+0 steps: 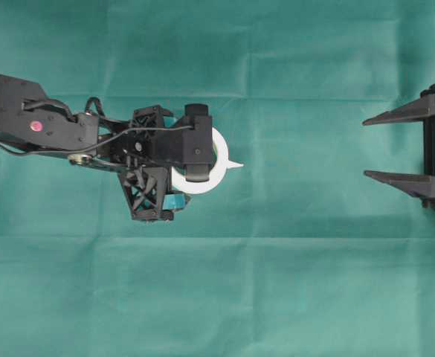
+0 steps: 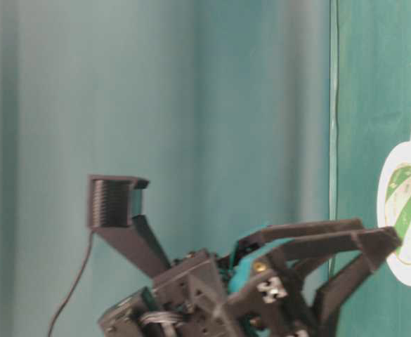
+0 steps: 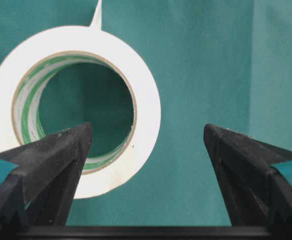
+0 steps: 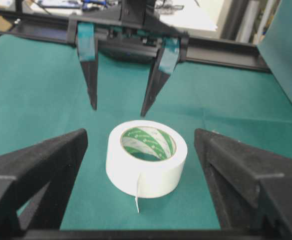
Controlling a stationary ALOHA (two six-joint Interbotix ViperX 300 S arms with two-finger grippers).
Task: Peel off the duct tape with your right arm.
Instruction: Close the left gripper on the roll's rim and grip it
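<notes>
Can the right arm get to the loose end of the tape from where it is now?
Probably yes. The duct tape lies flat with its loose strip end facing the open right gripper, and only bare green cloth lies between. The left gripper hangs open above the roll, not touching it.

We find the duct tape (image 1: 218,168) lying flat on the table cloth (image 1: 299,282), directly beneath the left gripper (image 1: 174,159). Its loose strip end (image 1: 235,164) points toward the right gripper (image 1: 375,147), which sits well apart at the right edge.
</notes>
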